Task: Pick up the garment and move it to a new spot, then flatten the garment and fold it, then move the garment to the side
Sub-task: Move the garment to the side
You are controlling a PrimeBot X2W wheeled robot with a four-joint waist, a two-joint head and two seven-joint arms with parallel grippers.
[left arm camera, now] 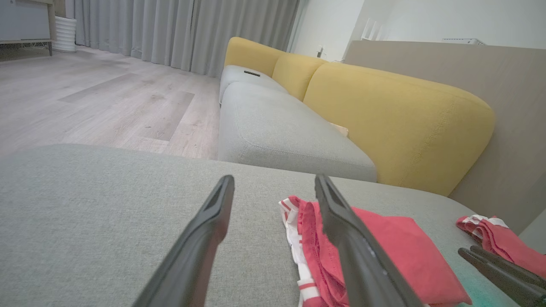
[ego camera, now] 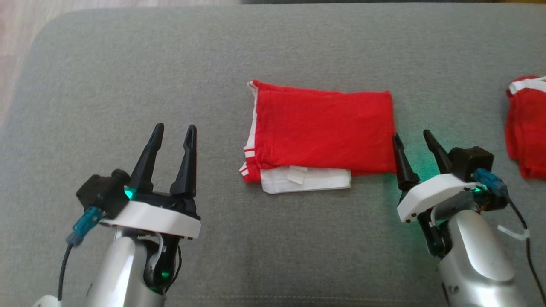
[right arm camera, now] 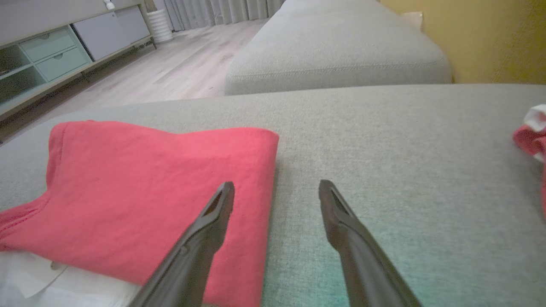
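A red garment (ego camera: 324, 128) with white trim lies folded into a rectangle in the middle of the grey cushion (ego camera: 128, 76). A white layer sticks out under its near edge. My left gripper (ego camera: 175, 132) hovers open to the left of it, well apart, with nothing between its fingers. My right gripper (ego camera: 413, 136) stands open at the garment's right edge, its left finger right beside the fold. In the right wrist view the garment (right arm camera: 149, 187) lies under the left finger and the right gripper (right arm camera: 277, 187) holds nothing. The left wrist view has the garment (left arm camera: 392, 243) behind the right finger of the open left gripper (left arm camera: 275, 181).
A second red and white garment (ego camera: 527, 123) lies bunched at the cushion's far right edge. A yellow sofa back (left arm camera: 396, 115) and another grey seat (left arm camera: 281, 128) stand beyond the cushion. Wooden floor (left arm camera: 106, 98) lies past the cushion's left side.
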